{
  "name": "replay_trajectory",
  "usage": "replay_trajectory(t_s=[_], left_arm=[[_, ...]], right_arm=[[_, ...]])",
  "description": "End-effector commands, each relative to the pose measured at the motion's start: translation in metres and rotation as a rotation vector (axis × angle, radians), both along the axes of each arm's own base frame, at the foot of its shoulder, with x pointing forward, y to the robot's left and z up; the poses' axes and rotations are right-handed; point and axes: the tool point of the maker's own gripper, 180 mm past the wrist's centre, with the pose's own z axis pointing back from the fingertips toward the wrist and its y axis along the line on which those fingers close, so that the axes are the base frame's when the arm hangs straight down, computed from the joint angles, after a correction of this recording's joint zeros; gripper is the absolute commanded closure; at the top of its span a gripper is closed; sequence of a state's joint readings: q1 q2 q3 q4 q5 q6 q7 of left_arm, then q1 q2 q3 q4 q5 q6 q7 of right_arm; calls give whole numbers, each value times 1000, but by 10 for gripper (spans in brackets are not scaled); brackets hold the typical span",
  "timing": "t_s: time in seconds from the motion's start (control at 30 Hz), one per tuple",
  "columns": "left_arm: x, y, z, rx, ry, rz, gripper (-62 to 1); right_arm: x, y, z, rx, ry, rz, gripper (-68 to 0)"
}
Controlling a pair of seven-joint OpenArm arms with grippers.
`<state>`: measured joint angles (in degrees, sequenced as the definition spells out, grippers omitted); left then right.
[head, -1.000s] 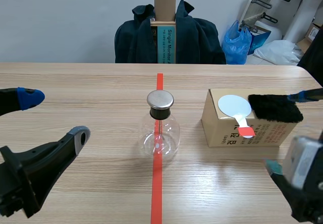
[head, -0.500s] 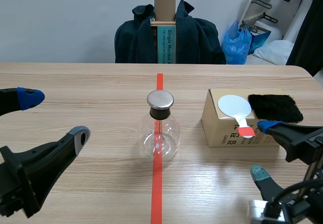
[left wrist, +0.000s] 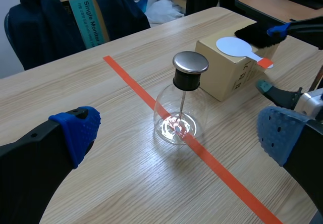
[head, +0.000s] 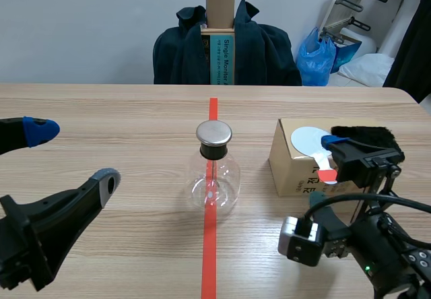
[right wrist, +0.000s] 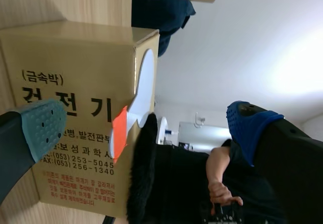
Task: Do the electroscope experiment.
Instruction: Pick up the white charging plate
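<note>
White-disc paddle (head: 314, 141) flat on top of the cardboard box (head: 296, 174), right of the glass electroscope (head: 213, 178) that stands on the red tape line. Black fur pad (head: 367, 141) just beside it on the same box top. Long axis of the paddle running from far-left to near-right: disc end away from the robot, red-tipped handle toward it, jutting past the box's near top edge. Right gripper (head: 326, 168) rolled on its side at that near face, fingers spread wide, blue pad up by the fur, grey-green pad low before the box front, red tip in the gap, nothing clamped. Left gripper (head: 71, 154) likewise gaping, well left of the electroscope, holding nothing.

Judged as the pick-up of the paddle. To do it well: set the fingers across the thin handle, not along it; close on the overhanging red tip only, clear of fur and cardboard; lift straight up with the disc level, without dragging it over the box.
</note>
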<state>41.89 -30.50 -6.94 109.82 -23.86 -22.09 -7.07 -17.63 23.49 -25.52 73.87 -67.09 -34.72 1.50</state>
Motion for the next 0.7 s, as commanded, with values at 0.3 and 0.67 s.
replay_trajectory(t_s=[0.3, 0.67], left_arm=[[1, -2, 8, -19, -23, -1, -623], [1, -2, 7, -18, -23, -1, -623]], right_arm=[[14, -10, 2, -22, -26, -59, -679], [20, -16, -1, -50, -27, -66, -679]])
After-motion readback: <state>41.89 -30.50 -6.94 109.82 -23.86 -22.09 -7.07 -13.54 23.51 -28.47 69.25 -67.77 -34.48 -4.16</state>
